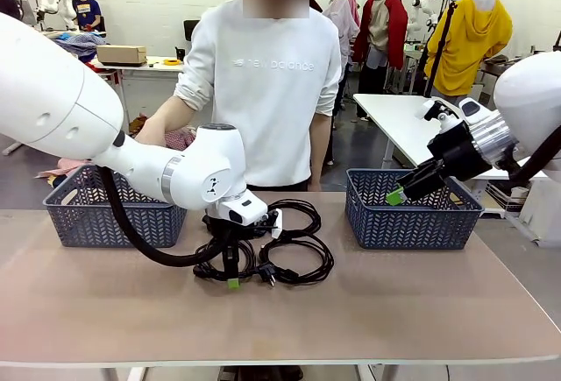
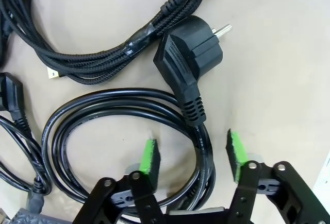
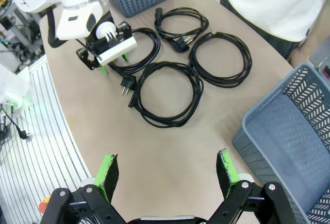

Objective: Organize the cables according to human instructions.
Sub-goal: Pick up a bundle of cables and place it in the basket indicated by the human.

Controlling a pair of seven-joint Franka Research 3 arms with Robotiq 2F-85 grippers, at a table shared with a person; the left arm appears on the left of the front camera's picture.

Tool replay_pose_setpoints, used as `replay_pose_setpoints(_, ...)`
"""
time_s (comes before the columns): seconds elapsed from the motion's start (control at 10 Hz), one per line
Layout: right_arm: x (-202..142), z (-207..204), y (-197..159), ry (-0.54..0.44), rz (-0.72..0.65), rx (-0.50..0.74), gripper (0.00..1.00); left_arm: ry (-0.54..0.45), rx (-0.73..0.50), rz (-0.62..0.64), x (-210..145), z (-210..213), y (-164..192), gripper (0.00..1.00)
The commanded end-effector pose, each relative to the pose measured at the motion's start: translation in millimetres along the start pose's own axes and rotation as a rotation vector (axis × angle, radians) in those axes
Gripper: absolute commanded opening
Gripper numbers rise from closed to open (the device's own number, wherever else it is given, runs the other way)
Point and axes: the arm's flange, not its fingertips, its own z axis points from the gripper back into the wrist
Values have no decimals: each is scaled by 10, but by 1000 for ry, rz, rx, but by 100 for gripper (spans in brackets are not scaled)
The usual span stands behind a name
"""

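Four black coiled cables (image 3: 167,92) lie together mid-table, between the two baskets (image 1: 294,254). My left gripper (image 1: 232,278) points straight down on the leftmost coil. In the left wrist view it (image 2: 193,152) is open, and its green pads (image 2: 149,156) stand on either side of that smooth coil's strands (image 2: 202,141), just below an angled plug (image 2: 188,54). A braided coil (image 2: 98,62) lies beyond it. My right gripper (image 1: 399,194) hangs open over the right basket's near rim, and nothing is held between its fingers (image 3: 167,172).
One blue basket (image 1: 88,219) stands at the table's left and another (image 1: 412,223) at its right. The person stands at the far edge, with a hand (image 1: 153,131) behind the left basket. The left arm's thick black hose (image 1: 140,236) loops down beside the cables.
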Motion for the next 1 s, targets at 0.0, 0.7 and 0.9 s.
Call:
replay_pose_setpoints(0.0,10,-18,-32,-30,20,13,100,19,14,7,10,19,10,22)
replay_pose_setpoints(0.7,10,-18,-32,-30,20,13,100,38,2,6,-87,227,-70,0)
replay_pose_setpoints(0.9,10,-18,-32,-30,20,13,100,45,94,41,-112,592,-128,0)
